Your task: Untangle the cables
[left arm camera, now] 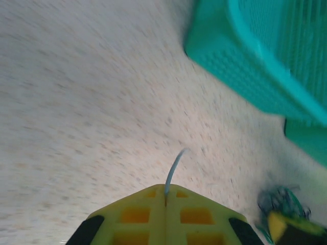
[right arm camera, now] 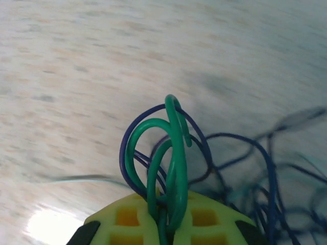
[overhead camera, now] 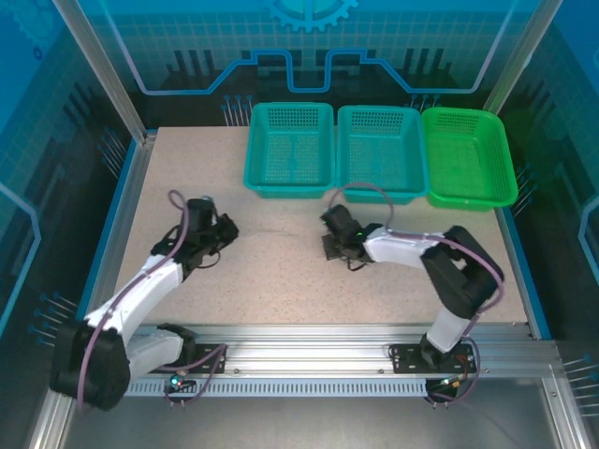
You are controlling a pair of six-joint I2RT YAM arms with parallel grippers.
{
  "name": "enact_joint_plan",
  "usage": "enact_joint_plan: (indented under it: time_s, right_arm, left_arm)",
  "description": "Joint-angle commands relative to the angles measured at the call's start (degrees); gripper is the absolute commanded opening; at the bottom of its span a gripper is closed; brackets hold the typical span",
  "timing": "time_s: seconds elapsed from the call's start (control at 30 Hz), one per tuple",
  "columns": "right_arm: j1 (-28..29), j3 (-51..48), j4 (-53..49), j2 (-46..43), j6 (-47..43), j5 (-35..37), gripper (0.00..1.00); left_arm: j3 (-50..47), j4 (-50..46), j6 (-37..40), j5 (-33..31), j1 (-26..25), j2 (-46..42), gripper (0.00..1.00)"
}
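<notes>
My left claw (left arm camera: 166,190) was pinched shut on one pale wire (left arm camera: 174,166), whose free end curved up over the table (left arm camera: 76,102). My right claw (right arm camera: 166,206) was clamped on a bunch of green loops (right arm camera: 172,148), with dark purple strands (right arm camera: 255,153) threaded through them and spilling off to one side in a loose snarl.

From above, both claws were near the middle of the table, well apart, the right one low and the left one held higher. The clump of cables (overhead camera: 344,254) was under the right one. A faint thin line ran between the claws, and I took it for the pale wire drawn out.

I judged the job barely begun. One wire was being teased free, while green and purple were knotted together. The three baskets (overhead camera: 290,150) along the far edge held no wire that I could see.
</notes>
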Motion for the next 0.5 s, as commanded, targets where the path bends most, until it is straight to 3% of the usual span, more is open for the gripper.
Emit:
enact_joint_plan:
  time_s: [0.0,0.1,0.2,0.33,0.47]
  right_arm:
    - [-5.95,-7.72,1.24,-9.89,1.59,-1.86,0.04]
    - [-10.06,-12.33,3.70,-15.61,1.98,-6.33,0.00]
    - [-10.16,-11.43,3.43,-17.30,1.03,-9.85,0.00]
    - [-9.64,-9.12,3.12,-21.11,-0.53,-14.32,0.00]
    - [-9.59,-7.27,2.34,-26.50,-4.91,-18.85,0.00]
  left_arm:
    - [-2.21,-6.23,0.44,-2.80,3.50,-4.99,0.00]
    - [-3.64,-1.72,2.94,4.56,3.45,-4.26,0.00]
    - [-5.43,6.75,2.94,12.70,1.13,-0.42,0.00]
    - [-3.90,10.09,7.14,11.73,-5.52,1.99,0.02]
    - [-4.06,11.71,9.28,10.25,-6.57,-0.10,0.19]
